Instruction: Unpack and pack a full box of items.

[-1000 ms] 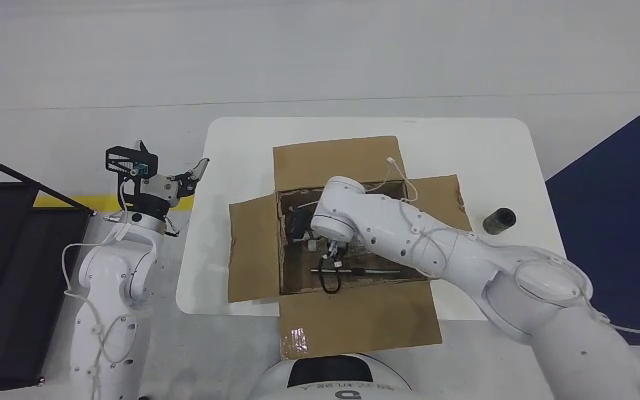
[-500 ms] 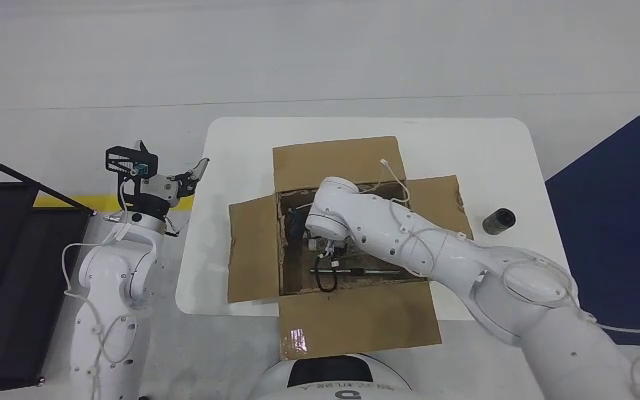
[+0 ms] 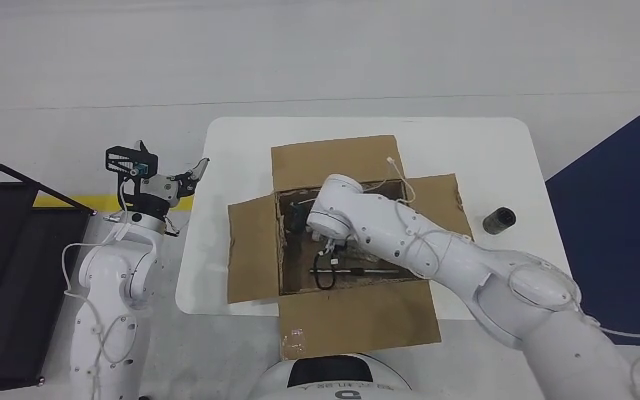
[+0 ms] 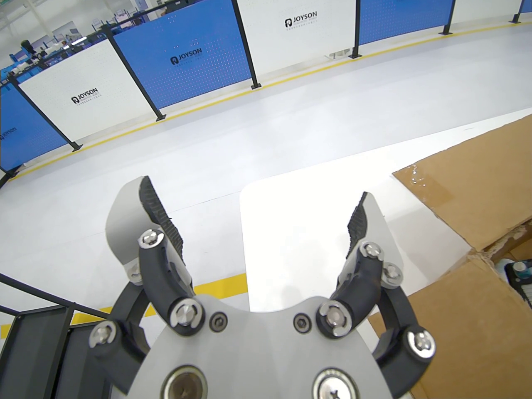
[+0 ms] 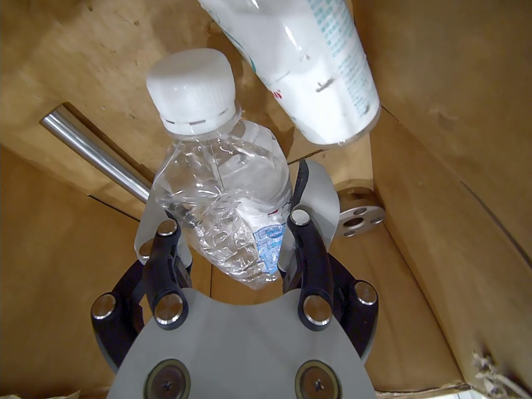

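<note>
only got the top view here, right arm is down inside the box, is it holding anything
Observer: Yes. The right gripper is shut on a crumpled clear water bottle with a white cap.
Operator: anything near it in there
Observer: A second bottle, white-labelled, sits just past the cap.
Operator: left gripper?
Observer: The left gripper is open, nothing between its pads, by the table corner.
</note>
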`<state>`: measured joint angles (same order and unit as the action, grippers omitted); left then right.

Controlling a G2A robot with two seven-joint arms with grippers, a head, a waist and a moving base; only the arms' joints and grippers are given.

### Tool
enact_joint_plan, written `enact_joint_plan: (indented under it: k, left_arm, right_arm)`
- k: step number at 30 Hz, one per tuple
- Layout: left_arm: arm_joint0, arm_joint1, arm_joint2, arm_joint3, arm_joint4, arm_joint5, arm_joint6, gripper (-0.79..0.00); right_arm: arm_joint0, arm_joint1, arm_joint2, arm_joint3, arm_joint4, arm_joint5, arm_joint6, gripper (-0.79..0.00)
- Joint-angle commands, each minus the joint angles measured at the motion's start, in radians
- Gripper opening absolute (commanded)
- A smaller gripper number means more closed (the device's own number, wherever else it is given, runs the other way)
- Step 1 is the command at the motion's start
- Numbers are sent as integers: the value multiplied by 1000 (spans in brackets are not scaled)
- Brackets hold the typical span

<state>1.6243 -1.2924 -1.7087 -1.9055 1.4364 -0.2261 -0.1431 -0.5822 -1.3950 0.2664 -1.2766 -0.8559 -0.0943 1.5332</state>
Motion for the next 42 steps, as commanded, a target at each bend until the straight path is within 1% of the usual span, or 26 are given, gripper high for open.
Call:
enact_joint_plan:
  k: [1,7,11,14,19,22,26,31,37,42]
  left_arm:
    - [0,0,0,0,0,0,0,0]
    - [0,0,0,0,0,0,0,0]
    - [0,0,0,0,0,0,0,0]
    - [0,0,0,0,0,0,0,0]
    - [0,0,0,0,0,0,0,0]
    - [0,0,0,0,0,0,0,0]
    - [0,0,0,0,0,0,0,0]
    - [0,0,0,0,0,0,0,0]
    - [0,0,0,0,0,0,0,0]
    - [0,0,0,0,0,0,0,0]
  right_arm:
    - [-10,14,14,-46,-20,20,3,-785]
    - [-48,76,78,-210,-90,133,3,-785]
    - [-115,141,193,-393,-127,179,2,-785]
    - [-205,198,312,-549,-158,178,1,-785]
    - [-403,277,546,-806,-190,170,-44,-785]
    - [-524,311,692,-931,-200,171,-73,-785]
    - [-680,339,883,-1073,-174,180,-145,-785]
    - [-800,355,1107,-1073,-71,153,-288,-785]
    - [-938,366,1353,-1073,57,76,-395,-785]
    - [-1097,365,1560,-1073,144,26,-511,-785]
